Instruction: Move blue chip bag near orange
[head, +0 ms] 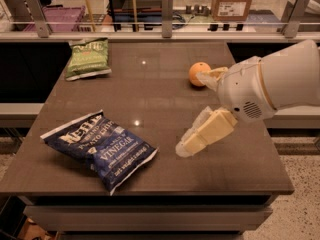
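Note:
The blue chip bag (pixel 100 146) lies flat on the dark table (pixel 150 99) near its front left, with white "VINEGAR" lettering facing up. The orange (pixel 198 73) sits on the table right of centre, toward the back, partly covered by my arm. My gripper (pixel 192 141) hangs above the table's front right part, to the right of the bag and apart from it. It holds nothing.
A green chip bag (pixel 89 58) lies at the table's back left. Behind the table runs a glass rail with metal posts (pixel 166 14), with a cardboard box (pixel 231 4) and a purple crate (pixel 60 18) beyond it.

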